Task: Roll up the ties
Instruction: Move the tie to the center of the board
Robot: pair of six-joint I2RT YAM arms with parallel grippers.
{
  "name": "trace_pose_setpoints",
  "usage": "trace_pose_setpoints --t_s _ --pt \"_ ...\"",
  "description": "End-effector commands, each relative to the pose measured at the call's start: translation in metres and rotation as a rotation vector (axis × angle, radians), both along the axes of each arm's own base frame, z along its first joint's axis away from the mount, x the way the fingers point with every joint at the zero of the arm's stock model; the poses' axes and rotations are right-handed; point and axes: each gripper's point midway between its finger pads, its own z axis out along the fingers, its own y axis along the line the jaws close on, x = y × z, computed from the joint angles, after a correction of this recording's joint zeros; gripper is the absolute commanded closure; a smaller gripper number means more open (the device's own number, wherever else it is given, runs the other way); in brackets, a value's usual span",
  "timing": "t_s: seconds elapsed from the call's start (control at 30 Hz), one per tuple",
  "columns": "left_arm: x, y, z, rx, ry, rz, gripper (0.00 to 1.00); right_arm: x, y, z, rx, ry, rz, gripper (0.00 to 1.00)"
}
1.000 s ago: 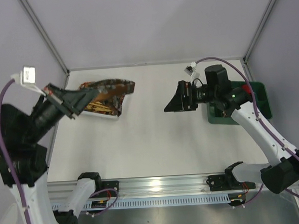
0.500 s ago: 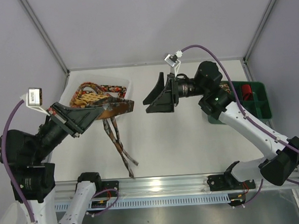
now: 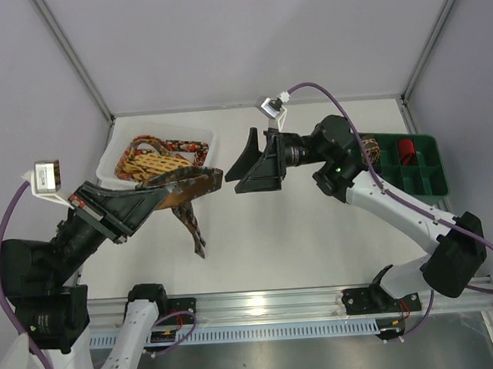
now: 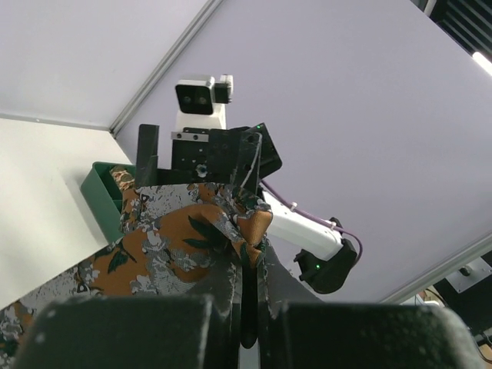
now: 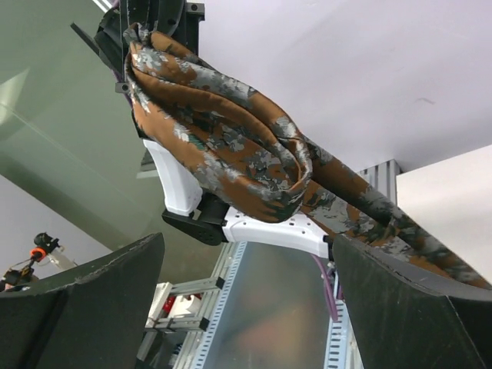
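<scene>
left claw (image 3: 162, 189) is pinching the mottled brown tie (image 5: 223, 146), tail dangling beneath, while spread right claw (image 3: 243, 163) is facing the fold close by.

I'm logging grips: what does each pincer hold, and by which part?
Left pincer grips the mottled tie at a doubled-over stretch, the fold poking out beyond it and a tail hanging down. Right pincer is open and holds nothing.
</scene>
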Motion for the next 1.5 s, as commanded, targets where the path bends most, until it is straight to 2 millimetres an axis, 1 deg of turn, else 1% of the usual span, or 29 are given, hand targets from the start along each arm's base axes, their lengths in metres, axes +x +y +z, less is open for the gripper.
trace_pose_setpoints --t_s 0.0,0.03,0.13,0.17,0.27,0.3,0.37,0.43,0.53,0.73,0.83,0.87,0.9,0.93,0.97,1.03,1.07,1.1,1.17,1.2,1.23,1.27,1.3,1.33,1.37,1.4,1.43,1.47 --pt "-0.018 -0.007 -0.001 -0.239 0.348 -0.114 1.00 -0.006 0.003 0.017 0.072 -0.036 0.015 0.00" --pt "-0.018 -0.007 -0.001 -0.240 0.348 -0.113 1.00 -0.003 0.006 0.014 0.069 -0.026 0.016 0.00" --pt "-0.020 -0.007 -0.002 -0.246 0.352 -0.118 0.99 -0.003 0.009 0.022 0.105 -0.030 0.026 0.00" --pt "-0.021 -0.007 -0.002 -0.246 0.349 -0.118 1.00 0.000 0.012 0.019 0.099 -0.006 0.037 0.00" --pt "-0.022 -0.007 -0.003 -0.248 0.351 -0.116 1.00 -0.002 0.017 0.020 0.109 -0.004 0.056 0.02" --pt "-0.022 -0.007 -0.004 -0.250 0.351 -0.115 0.99 -0.005 0.018 0.024 0.115 -0.002 0.070 0.02" --pt "-0.022 -0.007 -0.004 -0.251 0.352 -0.115 1.00 -0.006 0.022 0.023 0.111 0.003 0.079 0.04" --pt "-0.021 -0.007 -0.005 -0.251 0.356 -0.116 1.00 -0.010 0.025 0.025 0.117 0.000 0.094 0.05" --pt "-0.022 -0.007 -0.007 -0.250 0.358 -0.117 0.99 -0.013 0.025 0.028 0.126 0.001 0.096 0.08" --pt "-0.019 -0.008 -0.014 -0.251 0.372 -0.119 1.00 -0.020 0.026 0.043 0.151 0.004 0.116 0.15" --pt "-0.017 -0.008 -0.015 -0.249 0.377 -0.123 1.00 -0.028 0.029 0.046 0.146 0.008 0.144 0.22" --pt "-0.017 -0.008 -0.016 -0.249 0.375 -0.123 1.00 -0.029 0.030 0.045 0.143 0.001 0.149 0.28" --pt "-0.016 -0.008 -0.016 -0.248 0.374 -0.124 1.00 -0.032 0.030 0.044 0.137 -0.004 0.156 0.30" --pt "-0.015 -0.008 -0.016 -0.247 0.375 -0.125 0.99 -0.031 0.032 0.037 0.105 0.012 0.157 0.34" --pt "-0.016 -0.009 -0.016 -0.246 0.373 -0.128 1.00 -0.032 0.032 0.036 0.103 -0.003 0.153 0.46" --pt "-0.013 -0.009 -0.018 -0.241 0.377 -0.127 0.99 -0.031 0.034 0.028 0.061 0.017 0.149 0.64" --pt "-0.013 -0.009 -0.019 -0.236 0.379 -0.129 1.00 -0.031 0.032 0.028 0.049 0.018 0.139 0.82" --pt "-0.010 -0.009 -0.021 -0.233 0.385 -0.125 1.00 -0.030 0.032 0.027 0.045 -0.008 0.124 0.89" --pt "-0.006 -0.010 -0.026 -0.217 0.393 -0.122 0.99 -0.024 0.030 0.018 -0.009 0.017 0.091 1.00" --pt "-0.002 -0.010 -0.027 -0.209 0.399 -0.118 0.99 -0.022 0.025 0.022 -0.005 -0.014 0.053 1.00" --pt "-0.001 -0.009 -0.030 -0.186 0.397 -0.111 1.00 -0.013 0.021 0.012 -0.061 0.028 0.015 1.00" --pt "0.000 -0.009 -0.033 -0.168 0.398 -0.103 1.00 -0.008 0.016 0.010 -0.076 0.030 -0.014 1.00" --pt "0.009 -0.007 -0.037 -0.149 0.417 -0.074 1.00 -0.007 0.008 0.012 -0.086 0.031 -0.039 1.00" --pt "0.007 -0.005 -0.045 -0.091 0.424 -0.049 1.00 -0.002 0.004 0.005 -0.129 0.050 -0.073 1.00" --pt "0.009 -0.004 -0.050 -0.061 0.434 -0.031 1.00 0.009 -0.004 0.007 -0.140 0.058 -0.121 1.00" --pt "0.017 -0.002 -0.057 -0.033 0.463 -0.014 1.00 0.016 -0.008 0.008 -0.155 0.065 -0.170 1.00" --pt "0.019 0.001 -0.070 0.019 0.488 0.017 0.99 0.019 -0.017 -0.005 -0.238 0.115 -0.217 1.00" --pt "0.022 0.003 -0.078 0.045 0.508 0.032 1.00 0.028 -0.023 -0.007 -0.278 0.137 -0.278 1.00"
